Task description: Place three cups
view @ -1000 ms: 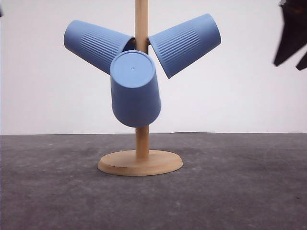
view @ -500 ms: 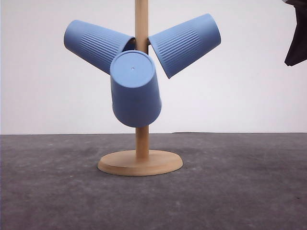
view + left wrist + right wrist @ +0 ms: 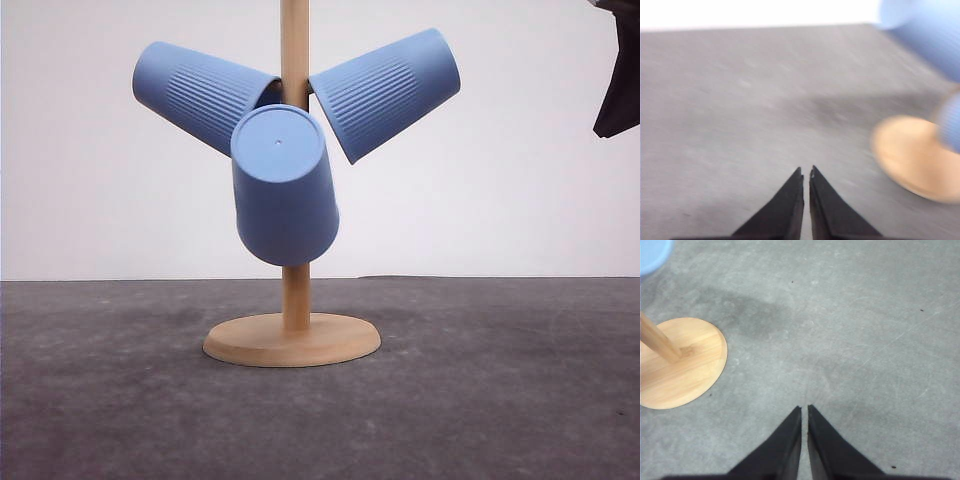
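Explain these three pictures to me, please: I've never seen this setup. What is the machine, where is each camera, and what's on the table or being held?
It is a two-armed robot. The front view looks forward over a grey table. On it stands a wooden cup stand with three light-blue cups hung bottom-outward: the left cup, the right cup and the front cup. The dark shape at the upper right edge is probably part of an arm. The other two pictures come from cameras on the wrists, looking past the black fingers. The left gripper and the right gripper are both shut and hold nothing, above bare table beside the stand's base.
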`<act>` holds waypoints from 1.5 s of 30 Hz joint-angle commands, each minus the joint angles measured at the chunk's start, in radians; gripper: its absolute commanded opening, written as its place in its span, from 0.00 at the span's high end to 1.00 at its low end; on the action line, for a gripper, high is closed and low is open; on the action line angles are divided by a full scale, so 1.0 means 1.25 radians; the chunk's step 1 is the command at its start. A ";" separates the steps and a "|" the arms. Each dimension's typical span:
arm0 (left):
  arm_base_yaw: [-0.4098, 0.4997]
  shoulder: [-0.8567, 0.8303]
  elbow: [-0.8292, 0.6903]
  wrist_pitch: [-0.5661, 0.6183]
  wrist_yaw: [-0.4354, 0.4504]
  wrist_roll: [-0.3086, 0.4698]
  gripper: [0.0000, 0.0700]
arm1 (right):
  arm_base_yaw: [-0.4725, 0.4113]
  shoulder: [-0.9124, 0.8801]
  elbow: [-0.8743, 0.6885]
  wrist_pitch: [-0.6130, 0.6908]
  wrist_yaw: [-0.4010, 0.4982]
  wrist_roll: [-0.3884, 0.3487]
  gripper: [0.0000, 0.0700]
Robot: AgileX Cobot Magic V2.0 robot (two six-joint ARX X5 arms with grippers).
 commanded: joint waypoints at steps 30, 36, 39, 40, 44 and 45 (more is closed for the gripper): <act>0.070 -0.324 -0.356 0.176 -0.005 0.002 1.00 | -0.001 0.004 0.010 0.008 0.000 -0.006 0.98; 0.070 -0.324 -0.356 0.176 -0.005 0.002 1.00 | -0.001 0.004 0.010 0.008 0.000 -0.006 0.98; 0.070 -0.324 -0.356 0.176 -0.005 0.002 1.00 | -0.001 0.004 0.010 0.008 0.000 -0.006 0.98; 0.070 -0.324 -0.356 0.176 -0.005 0.002 1.00 | -0.001 0.004 0.010 0.008 0.002 -0.018 0.98; 0.070 -0.324 -0.356 0.176 -0.005 0.002 1.00 | -0.014 -0.065 -0.041 0.035 0.057 -0.069 0.98; 0.070 -0.324 -0.356 0.176 -0.005 0.002 1.00 | -0.021 -0.100 -0.078 0.057 0.068 -0.062 0.98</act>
